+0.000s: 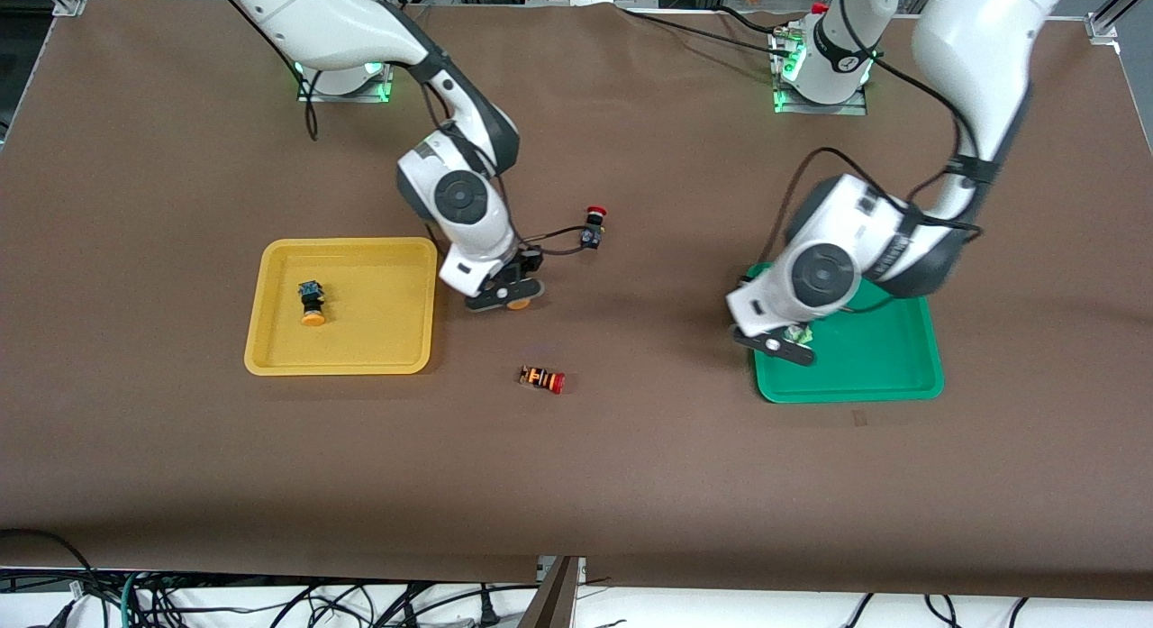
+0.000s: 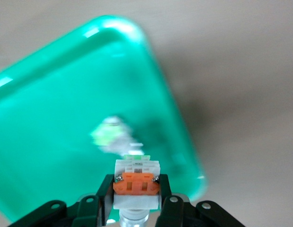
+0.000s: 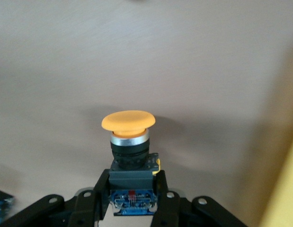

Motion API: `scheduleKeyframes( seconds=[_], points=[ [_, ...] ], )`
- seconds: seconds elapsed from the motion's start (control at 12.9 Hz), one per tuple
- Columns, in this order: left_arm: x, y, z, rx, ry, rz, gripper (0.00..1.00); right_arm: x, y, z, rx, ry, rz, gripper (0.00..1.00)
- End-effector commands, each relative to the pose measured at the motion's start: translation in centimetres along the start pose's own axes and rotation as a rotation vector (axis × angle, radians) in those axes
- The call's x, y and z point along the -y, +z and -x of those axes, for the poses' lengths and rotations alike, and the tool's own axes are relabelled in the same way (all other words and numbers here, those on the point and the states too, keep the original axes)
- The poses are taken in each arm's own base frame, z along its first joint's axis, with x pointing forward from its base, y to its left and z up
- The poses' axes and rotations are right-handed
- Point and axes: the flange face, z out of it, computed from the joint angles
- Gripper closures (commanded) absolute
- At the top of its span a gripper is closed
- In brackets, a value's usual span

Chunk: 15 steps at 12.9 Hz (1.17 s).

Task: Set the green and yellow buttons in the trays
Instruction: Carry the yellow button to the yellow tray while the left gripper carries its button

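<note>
Over the green tray (image 1: 892,367), at the left arm's end of the table, the left gripper (image 1: 793,340) hangs with its fingers clamped on a white-bodied button (image 2: 136,182) with an orange block on its back. The left wrist view shows the button held by its body, so that it can be lowered straight down. A second pale, green-marked button (image 2: 110,134) already lies on the tray floor below it, blurred; the held one is carried a little to one side of it, probably so the two do not collide on release.

Just beside the yellow tray (image 1: 270,340), toward the middle of the table, the right gripper (image 1: 509,296) is above the brown table cover (image 1: 180,159), not yet over the tray. It grips a black-bodied button with a yellow-orange cap (image 3: 128,121) by the square base, leaving the cap and silver collar free. A matching yellow button (image 1: 312,304) lies on its side inside the yellow tray.

Two red-capped buttons stay out of the sorting: one with an orange-striped body (image 1: 542,378) lying nearer the front camera than the right gripper, and a black one with a red mushroom cap (image 1: 593,225) lying farther from that camera. Judging by this layout, both last buttons are in hand and only the set-downs remain.
</note>
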Motion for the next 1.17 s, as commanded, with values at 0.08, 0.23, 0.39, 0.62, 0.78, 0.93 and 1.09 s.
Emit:
scheduleKeyframes(
  seconds=[0.08,0.23,0.39,0.62,0.78,0.93,1.09],
  points=[
    [9.2,4.0,0.3,-0.05,0.082,-0.026,0.82,-10.5,-3.1,-0.9,0.101,0.011,0.114,1.0],
    [14.4,7.0,1.6,-0.066,0.102,0.019,0.19,-14.7,-1.9,-0.5,0.144,0.06,0.148,1.0],
    [15.1,5.8,2.2,-0.072,0.083,0.018,0.0,-16.6,-0.5,0.4,0.179,0.087,0.164,1.0],
    [15.5,-1.3,2.5,-0.165,0.07,-0.05,0.0,-18.0,1.2,1.7,0.22,0.113,0.174,0.13],
    [12.9,-10.6,3.6,-0.223,0.094,-0.1,0.0,-18.4,-2.1,0.5,0.17,0.132,0.166,0.0],
    [12.1,-18.3,5.9,-0.213,0.027,0.041,0.0,-19.1,-9.3,-1.2,0.095,0.156,0.147,0.0],
    [14.4,-22.4,8.1,-0.209,-0.028,0.128,0.0,-19.6,-16.9,-0.7,0.036,0.2,0.112,0.0]
  ],
)
